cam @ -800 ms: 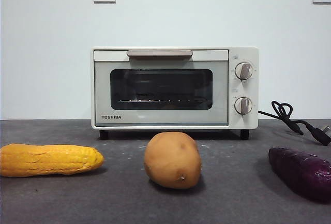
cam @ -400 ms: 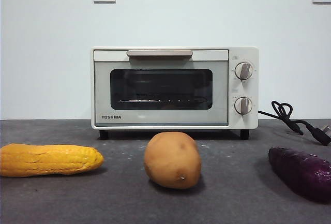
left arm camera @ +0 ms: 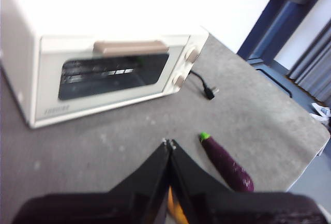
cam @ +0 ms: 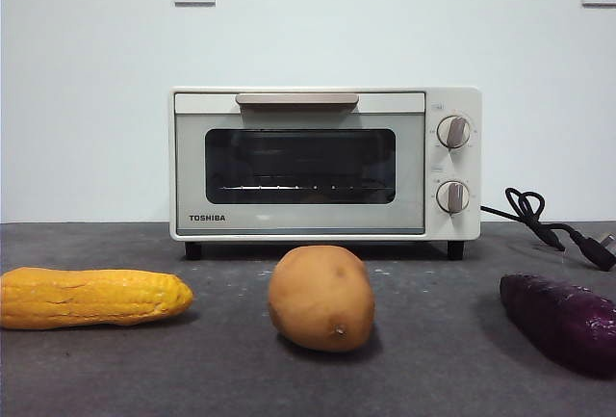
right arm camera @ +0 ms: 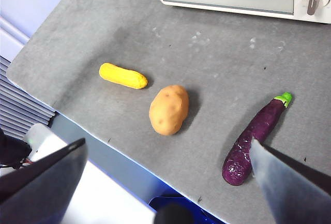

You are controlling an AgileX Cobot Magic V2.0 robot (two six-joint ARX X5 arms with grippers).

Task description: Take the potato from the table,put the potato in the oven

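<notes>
The oven (cam: 325, 164), door shut, reads TOSHIBA. Right gripper (right arm camera: 170, 182) hangs wide open, empty, above the potato (right arm camera: 168, 109) on the tabletop (right arm camera: 217, 63). Left gripper (left arm camera: 169, 144) is closed, touching nothing.

The scene is viewed level from table height in the front view, facing the closed oven (cam: 325, 165) — the potato (cam: 321, 299) stands near and large. The oven front is seen obliquely from above in the left wrist view. The table (right arm camera: 217, 74) is overlooked from high in the right wrist view — oven and potato are shared.
</notes>
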